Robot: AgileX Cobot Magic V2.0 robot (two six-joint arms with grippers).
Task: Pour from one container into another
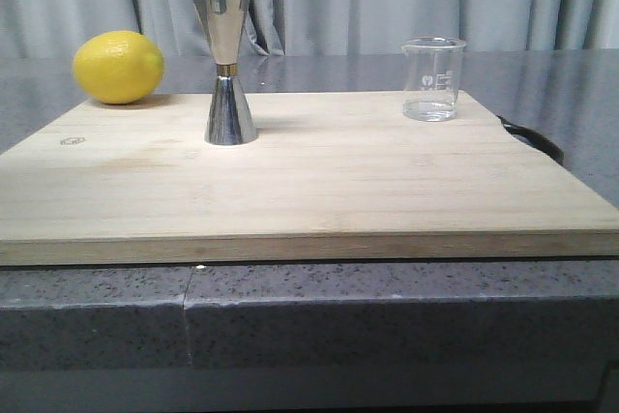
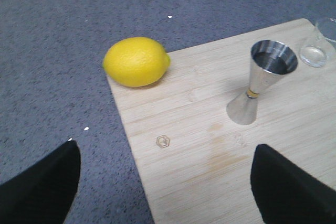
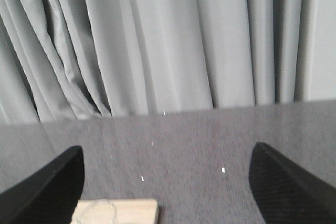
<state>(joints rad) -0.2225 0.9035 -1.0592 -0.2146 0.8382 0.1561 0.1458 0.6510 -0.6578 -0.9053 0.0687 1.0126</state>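
Nothing grasped yet, so I'm at the approach step. Beaker [image 1: 433,79] sits upper right of front view on the board [image 1: 309,191]; jigger [image 1: 224,57] upper-centre. Both hands wide open, empty: left hand [image 2: 165,182], right hand [image 3: 168,182]. Next, I reckon: right hand down to the beaker.

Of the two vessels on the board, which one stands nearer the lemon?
The steel jigger; the glass beaker sits far across the board from the lemon.

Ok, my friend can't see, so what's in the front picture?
A wooden board on a grey counter holds a shiny metal jigger standing left of the middle and a small glass beaker at the back right. A yellow lemon sits at its back left corner.
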